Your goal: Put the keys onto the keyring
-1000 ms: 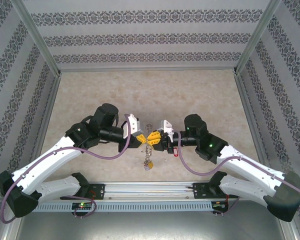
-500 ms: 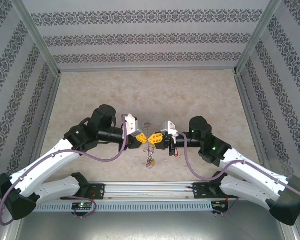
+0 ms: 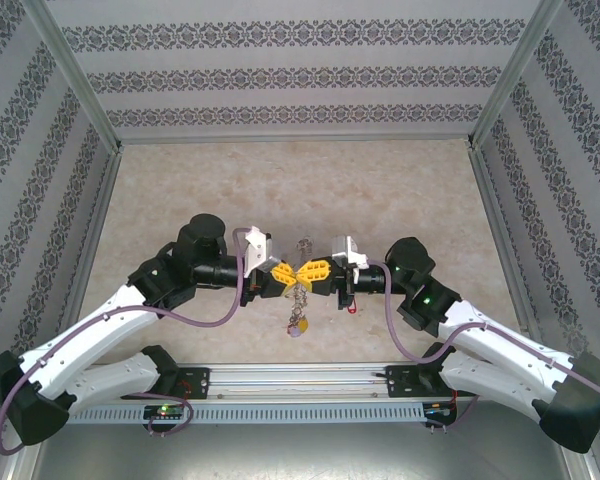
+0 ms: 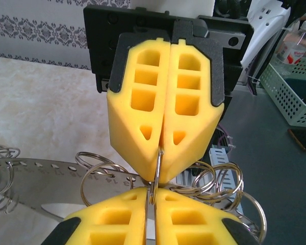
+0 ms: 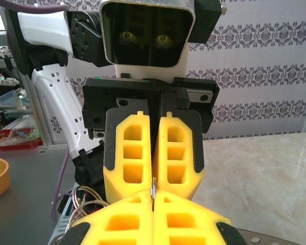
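Observation:
My left gripper and right gripper meet tip to tip above the table's near middle. The right is shut on, and the left slightly open around, the same thin silver wire ring, the keyring, seen edge-on between the yellow pads. The right wrist view shows the keyring pinched in my right gripper, with the left gripper facing it. A bunch of silver wire rings and tags hangs below the meeting point. A small red tag, the keys, shows under the right wrist; whether it hangs or lies there is unclear.
A perforated, numbered metal strip and several loose silver rings lie behind the fingers. A small ring rests on the table just beyond the grippers. A green basket stands off the table. The metal rail runs along the near edge.
Both grippers stayed tip to tip and rose slightly. The right forearm swung out to the right, and the hanging bunch now dangles a little higher.

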### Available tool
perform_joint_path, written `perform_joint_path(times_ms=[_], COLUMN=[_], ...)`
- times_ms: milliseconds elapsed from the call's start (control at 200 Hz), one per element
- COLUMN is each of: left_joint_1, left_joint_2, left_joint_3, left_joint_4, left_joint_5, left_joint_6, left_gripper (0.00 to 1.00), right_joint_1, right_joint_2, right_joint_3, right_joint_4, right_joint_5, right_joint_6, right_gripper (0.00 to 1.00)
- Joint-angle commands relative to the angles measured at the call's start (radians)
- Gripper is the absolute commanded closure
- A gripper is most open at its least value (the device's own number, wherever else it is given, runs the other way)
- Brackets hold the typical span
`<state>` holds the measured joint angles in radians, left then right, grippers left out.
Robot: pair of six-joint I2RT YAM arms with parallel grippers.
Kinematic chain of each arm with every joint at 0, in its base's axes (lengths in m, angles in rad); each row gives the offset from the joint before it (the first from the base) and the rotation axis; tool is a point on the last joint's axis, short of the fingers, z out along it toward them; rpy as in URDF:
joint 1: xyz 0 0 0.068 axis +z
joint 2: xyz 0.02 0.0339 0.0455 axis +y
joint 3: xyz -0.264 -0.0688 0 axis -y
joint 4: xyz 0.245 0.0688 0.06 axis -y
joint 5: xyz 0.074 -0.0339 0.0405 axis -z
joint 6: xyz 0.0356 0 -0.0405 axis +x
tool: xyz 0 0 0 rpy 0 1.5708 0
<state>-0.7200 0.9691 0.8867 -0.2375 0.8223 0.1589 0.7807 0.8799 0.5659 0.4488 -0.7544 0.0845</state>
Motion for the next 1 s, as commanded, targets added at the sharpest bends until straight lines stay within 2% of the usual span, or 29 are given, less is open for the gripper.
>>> perform_joint_path(times_ms=[0,475,964,994], left_joint_1=[-0.009,-0.009,-0.009,-0.01], left_joint_2=[-0.038,-0.027,-0.02,-0.016], left_joint_3=[-0.007,-0.012,-0.035,-0.034], left_joint_4=[0.079,0.103,0.228,0.232], left_joint_5=[0.0,0.02,0.036,0.04], left_joint_6=[-0.019,-0.032,-0.07,-0.071], left_gripper=[0.88,0.91,0.9,0.92], right_joint_1=[-0.003,-0.002,-0.003,-0.003], right_joint_2=[-0.006,-0.009,0.018,0.019], right_joint_3=[-0.006,-0.018,-0.063,-0.064], right_joint_4=[0.085,0.115,0.357,0.362], right_joint_5=[-0.05,-0.054,-0.071,-0.069], right_joint_6=[0.024,0.041,0.165,0.166], right_gripper=[1.0,1.0,1.0,1.0])
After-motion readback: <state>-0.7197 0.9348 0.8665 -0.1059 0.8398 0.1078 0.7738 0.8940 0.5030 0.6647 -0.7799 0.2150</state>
